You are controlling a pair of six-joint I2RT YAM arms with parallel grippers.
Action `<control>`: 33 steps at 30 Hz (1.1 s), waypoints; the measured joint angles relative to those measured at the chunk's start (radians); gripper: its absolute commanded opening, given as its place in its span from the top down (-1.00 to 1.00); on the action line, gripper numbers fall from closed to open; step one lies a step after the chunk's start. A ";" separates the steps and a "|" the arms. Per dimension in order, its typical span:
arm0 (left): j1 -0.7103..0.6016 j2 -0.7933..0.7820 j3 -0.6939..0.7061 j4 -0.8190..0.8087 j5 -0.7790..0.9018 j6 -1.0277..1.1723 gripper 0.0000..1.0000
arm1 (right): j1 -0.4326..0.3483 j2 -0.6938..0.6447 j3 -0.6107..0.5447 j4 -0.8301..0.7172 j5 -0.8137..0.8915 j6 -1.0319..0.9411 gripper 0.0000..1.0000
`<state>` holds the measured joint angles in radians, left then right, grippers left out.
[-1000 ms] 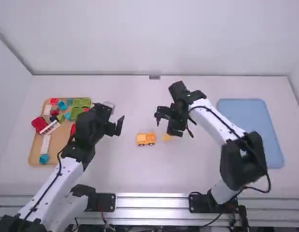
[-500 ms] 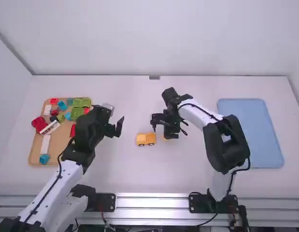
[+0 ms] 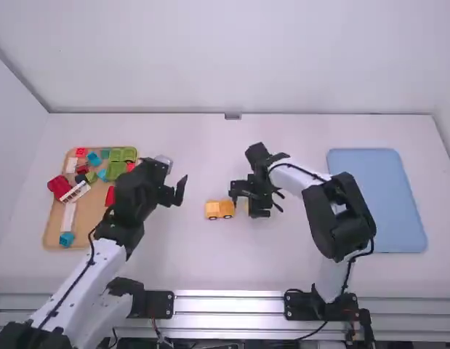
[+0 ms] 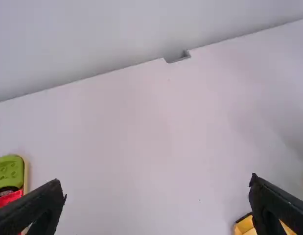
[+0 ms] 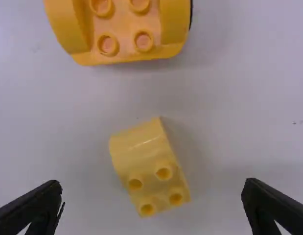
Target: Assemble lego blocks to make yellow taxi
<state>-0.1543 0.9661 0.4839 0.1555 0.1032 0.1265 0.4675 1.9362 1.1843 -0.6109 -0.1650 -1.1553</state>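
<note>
My left gripper [image 3: 177,190] hangs over the table right of the wooden tray; in the left wrist view the left gripper [image 4: 158,196] is open and holds nothing. The right gripper [image 3: 246,208] is low at the table's middle. Seen from its wrist, the right gripper [image 5: 152,196] is open, its fingers on either side of a small yellow block [image 5: 151,169] with studs, not touching it. The orange-yellow car base [image 3: 219,209] stands just left of that block in the high view; its studded end [image 5: 124,29] shows in the right wrist view.
The wooden tray [image 3: 53,231] at the left holds several loose blocks, among them a green piece [image 3: 123,154], a red one [image 3: 59,186] and a blue one [image 3: 67,238]. A blue tray [image 3: 377,196] lies at the right.
The right arm has swung inward and lowered, bringing its gripper over the small yellow block. The left arm and the car base have stayed in place.
</note>
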 measured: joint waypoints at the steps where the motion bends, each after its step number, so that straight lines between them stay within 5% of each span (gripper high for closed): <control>1: 0.000 0.008 0.000 0.005 0.000 0.000 -0.98 | 0.002 0.000 0.000 0.007 0.001 0.000 -0.96; 16: 0.000 0.104 0.000 0.066 0.000 0.000 -0.98 | 0.098 0.039 0.000 0.008 0.103 0.003 -0.92; 21: 0.000 0.104 0.000 0.066 0.000 0.000 -0.98 | 0.064 0.039 0.000 0.009 0.108 0.003 -0.47; 33: 0.000 0.104 0.000 0.066 0.000 0.000 -0.98 | 0.059 0.039 0.000 0.008 0.070 -0.011 0.13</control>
<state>-0.1543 1.0698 0.4839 0.2214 0.1032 0.1261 0.5266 1.9747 1.1839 -0.6033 -0.0948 -1.1664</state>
